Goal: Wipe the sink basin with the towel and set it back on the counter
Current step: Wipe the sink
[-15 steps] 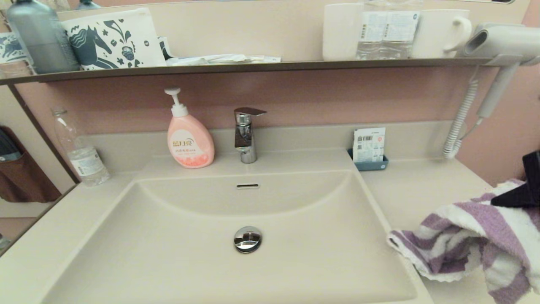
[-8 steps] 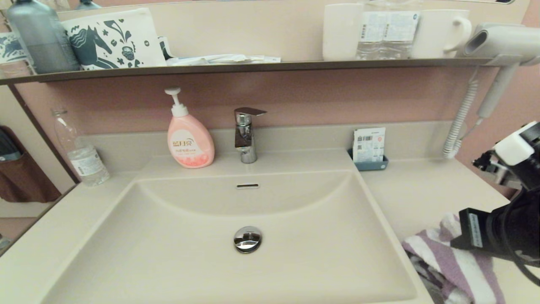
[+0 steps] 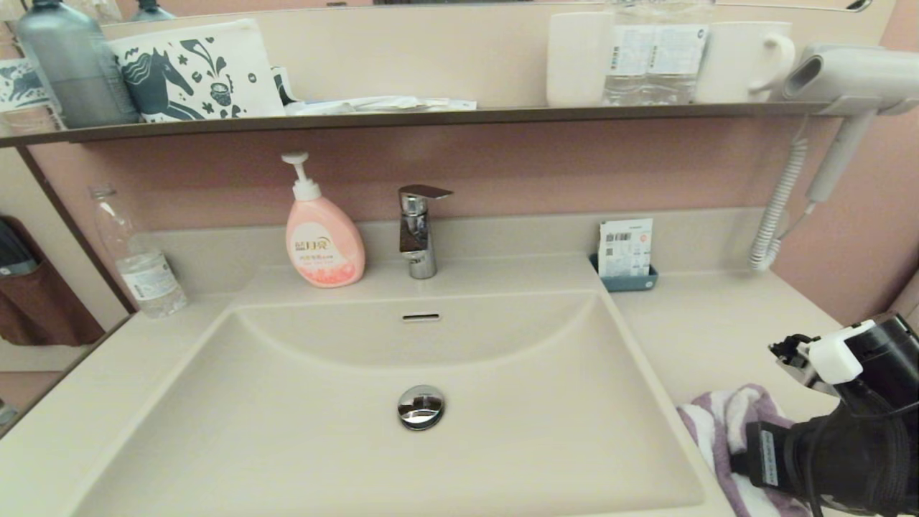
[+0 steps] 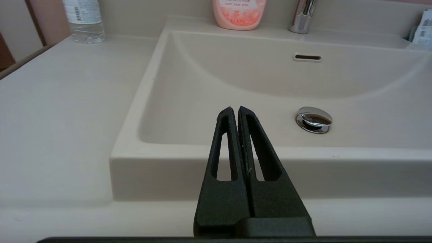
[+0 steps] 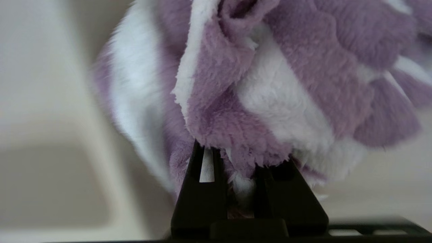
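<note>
Step in hand: putting towel back down. Right gripper (image 5: 238, 158), jaws clenched on striped towel (image 3: 725, 431) at counter (image 3: 711, 323) right of sink basin (image 3: 402, 452). Left gripper (image 4: 235, 113), jaws pressed together, parked. Next: settle towel on counter and let go

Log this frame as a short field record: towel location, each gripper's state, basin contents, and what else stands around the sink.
towel: purple-and-white striped towel bunched on the counter, right of the sink basin
right gripper: right gripper, jaws shut on the towel
left gripper: left gripper, jaws shut, empty, at the basin's front edge
basin: no towel inside; chrome drain plug visible
around sink: pink soap bottle, faucet, clear water bottle
</note>
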Tool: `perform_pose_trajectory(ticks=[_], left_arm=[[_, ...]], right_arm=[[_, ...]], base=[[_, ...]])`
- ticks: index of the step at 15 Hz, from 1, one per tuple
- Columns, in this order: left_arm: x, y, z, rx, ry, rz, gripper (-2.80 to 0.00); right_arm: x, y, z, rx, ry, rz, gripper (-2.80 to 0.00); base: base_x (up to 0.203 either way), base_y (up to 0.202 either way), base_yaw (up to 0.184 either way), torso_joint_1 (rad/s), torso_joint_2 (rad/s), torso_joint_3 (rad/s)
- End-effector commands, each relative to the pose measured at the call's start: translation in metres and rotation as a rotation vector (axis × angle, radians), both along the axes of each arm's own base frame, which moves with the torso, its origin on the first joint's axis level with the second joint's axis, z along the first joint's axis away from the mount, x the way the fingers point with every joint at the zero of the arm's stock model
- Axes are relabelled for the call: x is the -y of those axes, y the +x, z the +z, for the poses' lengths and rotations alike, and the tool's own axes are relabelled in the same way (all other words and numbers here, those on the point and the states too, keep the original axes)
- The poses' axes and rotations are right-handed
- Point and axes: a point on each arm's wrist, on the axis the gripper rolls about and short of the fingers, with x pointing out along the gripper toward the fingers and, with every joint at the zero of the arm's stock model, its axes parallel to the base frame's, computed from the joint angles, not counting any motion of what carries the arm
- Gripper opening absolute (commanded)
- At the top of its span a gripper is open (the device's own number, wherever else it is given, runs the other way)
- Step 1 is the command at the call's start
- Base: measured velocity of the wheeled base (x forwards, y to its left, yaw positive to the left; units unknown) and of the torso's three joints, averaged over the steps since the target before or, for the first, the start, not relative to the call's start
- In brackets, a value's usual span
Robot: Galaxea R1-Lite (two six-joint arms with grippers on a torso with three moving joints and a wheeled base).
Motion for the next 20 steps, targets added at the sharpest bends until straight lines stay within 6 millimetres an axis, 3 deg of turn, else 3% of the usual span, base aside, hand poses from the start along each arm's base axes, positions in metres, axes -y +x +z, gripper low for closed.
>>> perform_pose_trajectory(ticks=[1,3,7,12,20], left_arm=[[0.0,0.0,0.0,0.0,-0.001,0.001,-2.8],[0.0,0.0,0.0,0.0,-0.001,0.001,-2.8],[0.0,0.0,0.0,0.0,-0.001,0.001,-2.8],[0.0,0.0,0.0,0.0,-0.001,0.001,-2.8],[0.0,0.0,0.0,0.0,-0.001,0.001,-2.8]], right_arm=[[0.001,0.002,-0.007,-0.038,0.074,0.028,-2.8],[0.009,0.008,-0.01,-0.116,0.219,0.078,-2.8],[0.028,0.031,-0.033,-0.203,0.25,0.044,-2.8],[0.05,0.053,-0.021,0.03,0.312,0.044,-2.8],[0.045,0.094,-0.036,0.2,0.352,0.041,-2.8]], base=[[0.0,0.0,0.0,0.0,0.0,0.0],[0.0,0.0,0.0,0.0,0.0,0.0],[0.0,0.0,0.0,0.0,0.0,0.0],[0.0,0.0,0.0,0.0,0.0,0.0],[0.0,0.0,0.0,0.0,0.0,0.0]])
